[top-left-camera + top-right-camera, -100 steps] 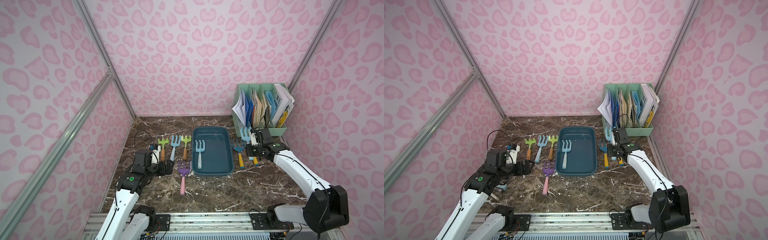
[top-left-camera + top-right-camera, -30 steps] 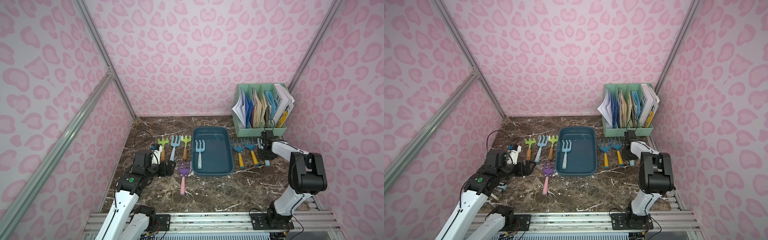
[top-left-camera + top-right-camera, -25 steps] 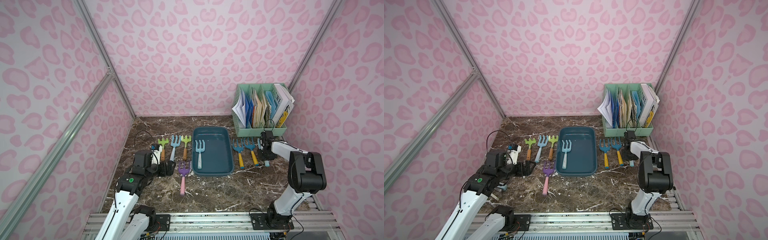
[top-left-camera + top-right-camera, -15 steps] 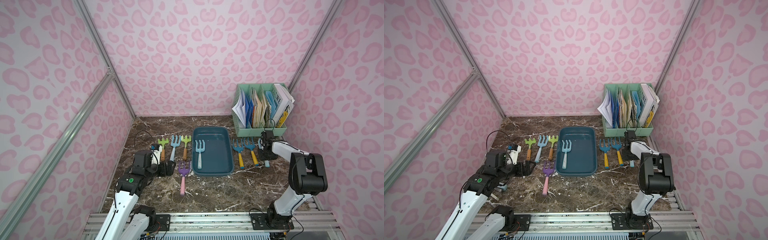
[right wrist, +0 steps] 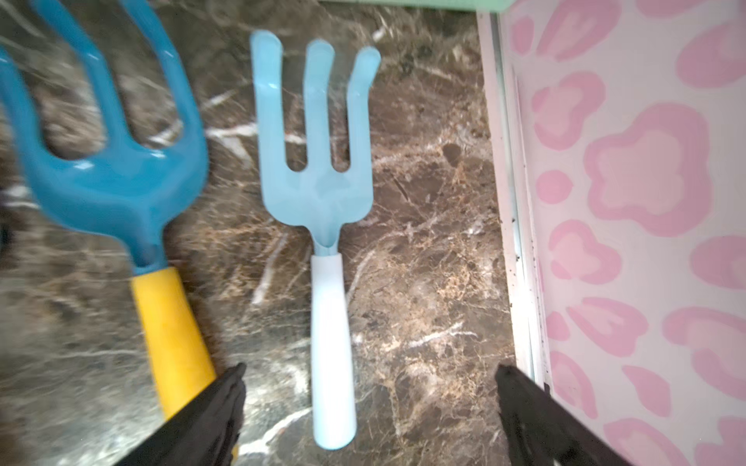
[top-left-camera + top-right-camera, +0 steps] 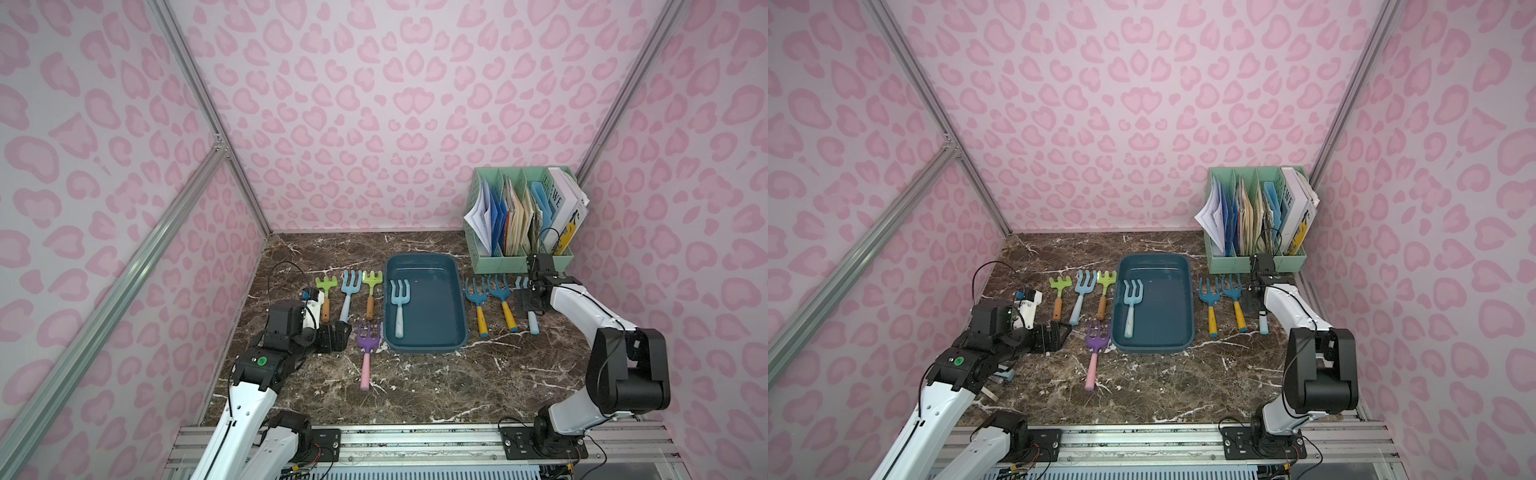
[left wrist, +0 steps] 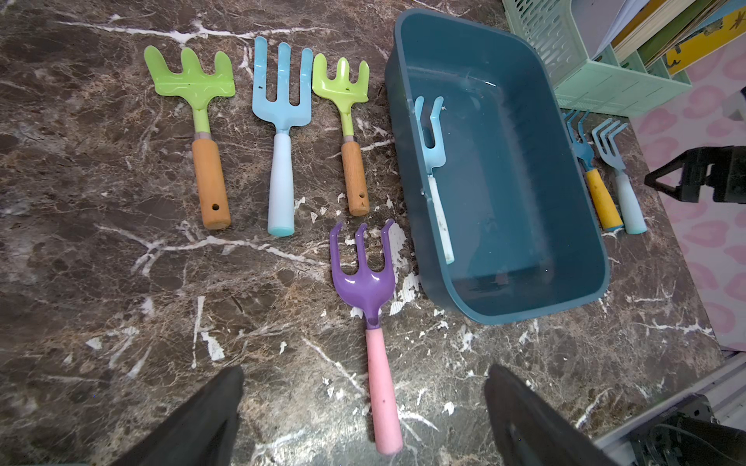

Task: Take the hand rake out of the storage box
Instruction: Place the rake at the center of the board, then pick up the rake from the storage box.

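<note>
1. Hand rake (image 6: 399,305) lies flat in storage box (image 6: 442,332), along the wall nearest the left claw (image 6: 336,336): just right of that claw and slightly ahead.
2. Long axis runs fore-aft: white handle end nearest the claw, tines away.
3. Left claw: jaws wide, empty, well above desk (image 6: 436,374), arm stretched forward; judged the nearer arm.
4. Right claw (image 5: 370,365): open, empty, well beyond the box's far side.

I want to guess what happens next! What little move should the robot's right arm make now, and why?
Probably lift the right end effector straight up. Its jaws stand open on either side of the pale-blue rake lying on the table, so nothing is held, and a hand rake lies in the storage box.
</note>
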Motion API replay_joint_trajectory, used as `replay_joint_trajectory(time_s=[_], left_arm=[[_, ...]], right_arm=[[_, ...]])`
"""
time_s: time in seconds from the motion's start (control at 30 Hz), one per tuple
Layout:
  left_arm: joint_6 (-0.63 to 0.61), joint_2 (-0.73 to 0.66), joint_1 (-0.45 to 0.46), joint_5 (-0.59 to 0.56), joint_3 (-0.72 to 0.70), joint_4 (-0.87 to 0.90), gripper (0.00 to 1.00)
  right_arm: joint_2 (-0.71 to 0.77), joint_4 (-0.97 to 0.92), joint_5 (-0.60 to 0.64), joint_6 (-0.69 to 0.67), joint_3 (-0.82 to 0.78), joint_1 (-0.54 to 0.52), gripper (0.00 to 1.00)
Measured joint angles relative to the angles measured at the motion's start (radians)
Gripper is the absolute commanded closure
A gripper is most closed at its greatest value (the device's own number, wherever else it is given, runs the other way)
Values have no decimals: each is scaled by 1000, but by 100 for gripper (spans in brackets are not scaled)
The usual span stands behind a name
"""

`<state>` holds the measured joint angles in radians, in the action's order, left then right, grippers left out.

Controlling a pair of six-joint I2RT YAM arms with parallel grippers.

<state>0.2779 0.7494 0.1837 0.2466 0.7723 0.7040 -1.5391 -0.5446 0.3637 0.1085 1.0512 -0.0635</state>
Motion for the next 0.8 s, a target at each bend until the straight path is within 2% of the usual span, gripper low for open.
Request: replay_joint_trajectory(time_s=[0.3,0.4,0.47,0.63,0.8], left_arm=[[-1,-16,1,-21,0,0,3],[-1,-18,0,-25,0,1,3],[-1,-24,0,-28,0,1,3],[-1,-38,0,-48,0,2,3],[-1,-40,0,-62,0,3,3]], right_arm=[[119,-26,-222,136,26,-147,1],[177,-18,-282,165,29,-201,7],[200,-3,-310,184,39,-241,16],[182,32,-341,223,78,-387,26],[86,71,-312,265,109,-558,19]])
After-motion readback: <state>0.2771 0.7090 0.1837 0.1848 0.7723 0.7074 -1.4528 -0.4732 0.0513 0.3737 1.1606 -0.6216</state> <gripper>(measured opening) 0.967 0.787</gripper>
